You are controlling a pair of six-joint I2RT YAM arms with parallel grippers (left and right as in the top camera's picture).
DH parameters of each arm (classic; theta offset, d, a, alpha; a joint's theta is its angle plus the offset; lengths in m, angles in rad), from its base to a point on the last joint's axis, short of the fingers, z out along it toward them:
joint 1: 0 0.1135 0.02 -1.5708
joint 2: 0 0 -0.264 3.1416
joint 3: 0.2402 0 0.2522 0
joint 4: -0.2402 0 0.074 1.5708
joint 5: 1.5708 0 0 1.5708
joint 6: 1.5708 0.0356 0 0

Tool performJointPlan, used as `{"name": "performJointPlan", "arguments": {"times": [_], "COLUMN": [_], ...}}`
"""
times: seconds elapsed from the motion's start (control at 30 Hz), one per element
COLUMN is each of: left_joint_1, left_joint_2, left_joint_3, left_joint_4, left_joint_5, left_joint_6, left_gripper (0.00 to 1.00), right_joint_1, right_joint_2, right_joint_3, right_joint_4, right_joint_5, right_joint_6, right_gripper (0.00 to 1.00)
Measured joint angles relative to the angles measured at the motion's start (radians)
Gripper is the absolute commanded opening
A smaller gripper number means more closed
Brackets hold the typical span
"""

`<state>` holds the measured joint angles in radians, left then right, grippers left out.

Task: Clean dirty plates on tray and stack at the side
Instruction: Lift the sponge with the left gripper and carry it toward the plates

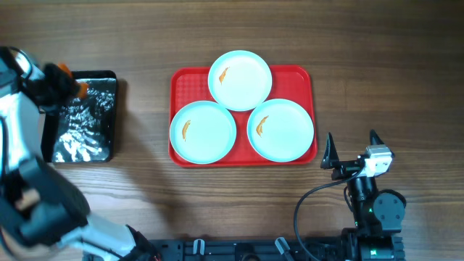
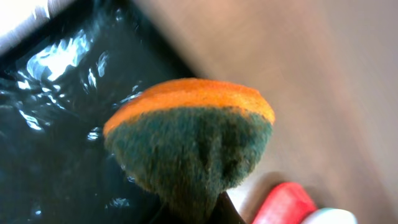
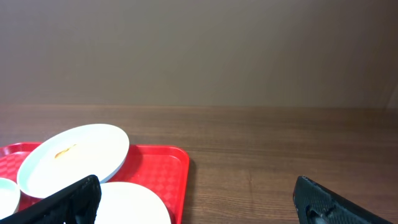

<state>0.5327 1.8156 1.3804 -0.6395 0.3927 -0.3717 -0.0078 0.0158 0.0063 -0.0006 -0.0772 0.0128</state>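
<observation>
At table centre: the tray, red, rectangular with rounded corners, long side running left to right.
Plates: three round, pale plates, all on the red tray and filling most of it.
Far plate: at the tray's far edge, middle; its near edge lies over the rims of the other two, and from the right wrist view it sits tilted.
Left plate: near left part of the tray.
Right plate: near right part of the tray, just beside the left plate.
Smears: one small orange smear on each plate, left of its centre.
Black tray: smaller, glossy, with rippled reflections; well apart to the left of the red tray.
Left gripper: over the far part of the black tray, clenched on the sponge.
Sponge: orange body, dark green scouring face, squeezed into a bulge.
Right gripper: released, fingers spread wide, near the red tray's near right corner, touching nothing.
Table: brown wood grain.
</observation>
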Motion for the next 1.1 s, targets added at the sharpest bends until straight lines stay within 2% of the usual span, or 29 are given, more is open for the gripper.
{"name": "performJointPlan", "arguments": {"times": [0.07,0.13,0.3,0.4,0.47,0.53,0.63,0.73,0.9,1.0,1.1], "left_joint_1": [0.008,0.021,0.092,0.115,0.115,0.106,0.081,0.077,0.113,0.122,0.114], "left_joint_2": [0.118,0.158,0.034,-0.074,-0.105,-0.089,0.006,0.116,0.084,-0.045,-0.138], "left_joint_3": [-0.026,-0.048,0.007,0.032,0.045,0.039,-0.006,-0.043,0.020,0.088,0.115], "left_joint_4": [-0.019,-0.039,-0.018,0.002,-0.010,-0.063,-0.045,-0.068,-0.163,-0.131,-0.139], "left_joint_5": [0.030,0.106,0.377,0.446,0.443,0.360,0.237,0.199,0.293,0.399,0.378], "left_joint_6": [-0.001,-0.004,-0.087,-0.139,-0.117,-0.029,0.036,0.057,0.069,0.030,0.015], "left_gripper": [0.04,0.04,0.04,0.04,0.04,0.04,0.04,0.04,0.04,0.04,0.04], "right_joint_1": [0.000,0.000,0.000,0.000,0.000,0.000,0.000,0.000,0.000,0.000,0.000], "right_joint_2": [0.000,0.000,0.000,0.000,0.000,0.000,0.000,0.000,0.000,0.000,0.000], "right_joint_3": [0.000,0.000,0.000,0.000,0.000,0.000,0.000,0.000,0.000,0.000,0.000], "right_joint_4": [0.000,0.000,0.000,0.000,0.000,0.000,0.000,0.000,0.000,0.000,0.000], "right_joint_5": [0.000,0.000,0.000,0.000,0.000,0.000,0.000,0.000,0.000,0.000,0.000], "right_joint_6": [0.000,0.000,0.000,0.000,0.000,0.000,0.000,0.000,0.000,0.000,0.000], "right_gripper": [1.00,1.00,1.00,1.00,1.00,1.00,1.00,1.00,1.00,0.99,1.00]}}
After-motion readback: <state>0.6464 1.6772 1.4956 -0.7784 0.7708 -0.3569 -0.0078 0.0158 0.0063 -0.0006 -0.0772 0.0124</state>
